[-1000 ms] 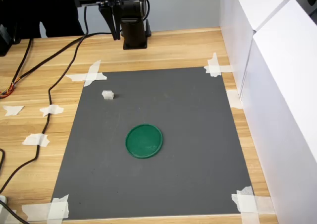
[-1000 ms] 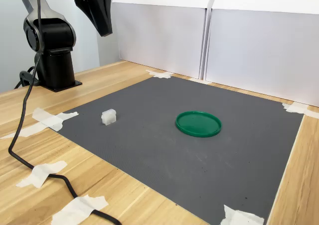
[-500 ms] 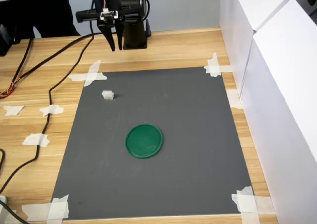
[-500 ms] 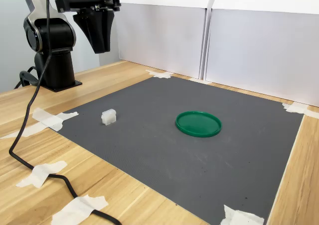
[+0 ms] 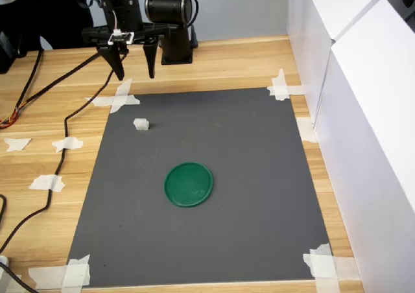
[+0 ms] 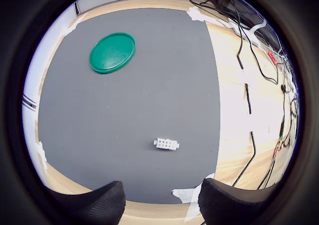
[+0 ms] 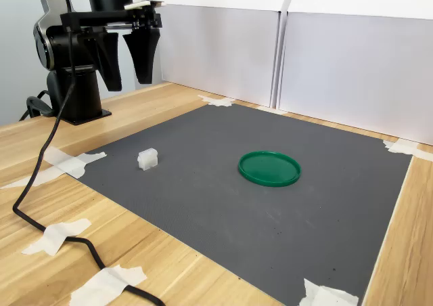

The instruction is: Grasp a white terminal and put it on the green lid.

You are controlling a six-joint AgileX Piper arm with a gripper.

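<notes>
The step in hand is the approach, before any grasp. The gripper [image 5: 135,72] hangs above the far edge of the grey mat [image 5: 259,196], its fingers [image 7: 145,62] spread wide apart and holding nothing. The white terminal [image 5: 141,124] lies on the mat near the far corner on the first exterior view's left, below and slightly ahead of the gripper and well clear of it. In the wrist view the white terminal [image 6: 167,144] sits ahead of the two finger tips, roughly between their lines. The green lid [image 5: 189,184] rests flat near the mat centre, apart from the terminal and with nothing on it.

The next move likely calls for a descent over the terminal, with the fingers straddling its short sides before closing. The part is small, so alignment must be close.

The mat is fastened to a wooden table [image 5: 227,63] by tape strips [image 5: 117,97] at its corners. White panels [image 7: 325,62] wall two sides. A black cable [image 7: 30,184] trails across the table beside the mat.
</notes>
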